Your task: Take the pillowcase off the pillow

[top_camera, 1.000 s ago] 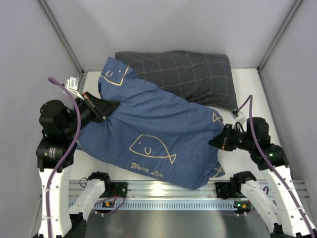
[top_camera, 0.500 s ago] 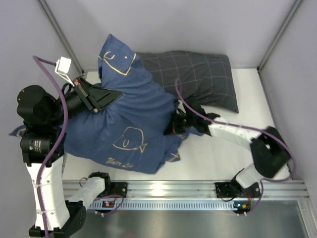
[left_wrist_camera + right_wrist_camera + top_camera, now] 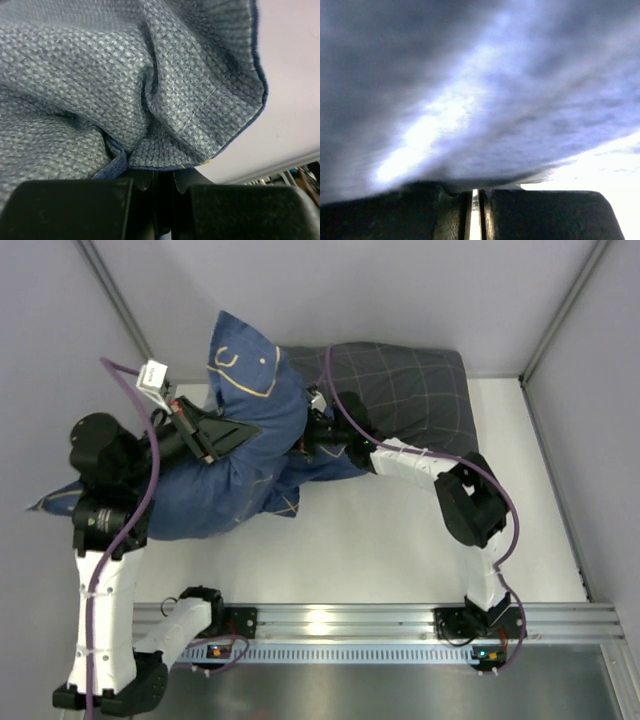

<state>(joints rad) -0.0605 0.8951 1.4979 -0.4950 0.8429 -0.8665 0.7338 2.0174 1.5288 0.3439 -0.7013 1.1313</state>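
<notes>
Top external view: we see our left gripper (image 3: 243, 429) pinching the pillowcase (image 3: 200, 502) at ten o'clock; our right gripper (image 3: 310, 436) sits closed against it.

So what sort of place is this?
Likely a robot test cell, not a home: plain grey walls enclose a white table, and two arms bolted to a metal rail at its edge.

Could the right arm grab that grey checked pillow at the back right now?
Likely not yet: the right gripper is shut, seemingly on the blue pillowcase, though the grey checked pillow lies just beside it.
</notes>
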